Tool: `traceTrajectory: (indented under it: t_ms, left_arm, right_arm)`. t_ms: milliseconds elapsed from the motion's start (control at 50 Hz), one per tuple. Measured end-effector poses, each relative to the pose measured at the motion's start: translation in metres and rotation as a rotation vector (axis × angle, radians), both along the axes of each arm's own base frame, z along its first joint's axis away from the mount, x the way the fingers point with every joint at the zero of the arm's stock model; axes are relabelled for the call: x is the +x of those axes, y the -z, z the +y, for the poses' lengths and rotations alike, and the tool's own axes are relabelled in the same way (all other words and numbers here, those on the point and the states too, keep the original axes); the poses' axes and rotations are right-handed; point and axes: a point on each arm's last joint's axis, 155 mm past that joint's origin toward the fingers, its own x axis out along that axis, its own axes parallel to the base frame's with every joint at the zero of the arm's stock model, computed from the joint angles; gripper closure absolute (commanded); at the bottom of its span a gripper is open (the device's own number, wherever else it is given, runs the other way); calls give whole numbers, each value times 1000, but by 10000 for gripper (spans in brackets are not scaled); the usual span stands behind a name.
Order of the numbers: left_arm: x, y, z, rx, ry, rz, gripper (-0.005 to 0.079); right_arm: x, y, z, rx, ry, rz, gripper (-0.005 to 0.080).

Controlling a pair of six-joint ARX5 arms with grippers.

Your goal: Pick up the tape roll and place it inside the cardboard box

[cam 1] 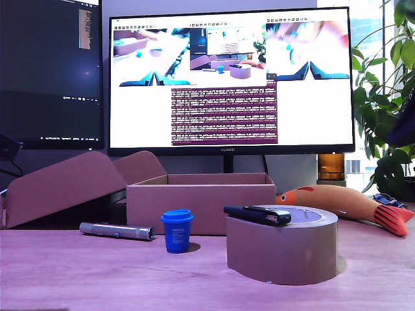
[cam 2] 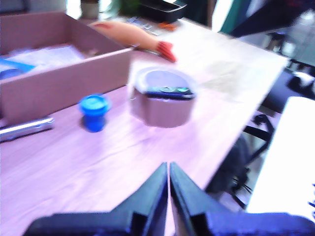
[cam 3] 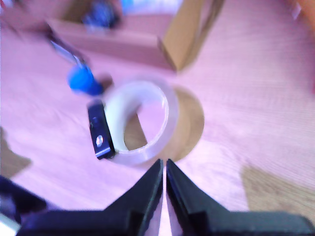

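Observation:
The tape roll (cam 1: 282,253) is a wide tan roll lying flat on the desk at the exterior view's right of centre, with a flat black object (cam 1: 258,214) resting across its rim. The cardboard box (cam 1: 201,207) stands open-topped just behind it. Part of my second gripper shows at the exterior view's right edge. My first gripper (cam 2: 169,166) is shut and empty, hovering above the desk well short of the tape roll (cam 2: 162,110) and the box (cam 2: 64,83). My second gripper (cam 3: 164,163) is shut and empty, just above the tape roll (cam 3: 172,115), close to its rim.
A small blue cup (cam 1: 176,230) and a silver flashlight (cam 1: 117,230) lie in front of the box. A slanted cardboard piece (cam 1: 65,184) leans at the exterior view's left. An orange fish toy (cam 1: 350,204) lies at its right. Monitors (cam 1: 227,78) stand behind. The desk edge (cam 2: 231,142) is near the roll.

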Motion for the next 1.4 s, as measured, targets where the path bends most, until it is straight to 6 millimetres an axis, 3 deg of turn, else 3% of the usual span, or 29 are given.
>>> traceTrajectory:
  t_ms: [260, 400, 480, 820, 1180, 1400]
  left_arm:
    - [2, 2, 1, 15, -12, -5, 762]
    - [3, 4, 2, 21, -21, -2, 762]
    - [3, 6, 4, 30, -26, 1, 762]
    - [2, 11, 5, 52, -27, 7, 762]
    - [2, 11, 5, 52, -27, 8, 762]
    - [1, 14, 6, 60, -26, 18, 762]
  right_arm:
    - [13, -18, 33, -162, -96, 162, 732]
    - [15, -7, 42, -277, -145, 275, 494]
    - [15, 3, 47, -325, -164, 337, 421]
    - [22, 14, 77, -403, -301, 348, 417]
    - [20, 43, 90, -458, -369, 383, 417]
    - [19, 48, 95, -465, -385, 384, 416]
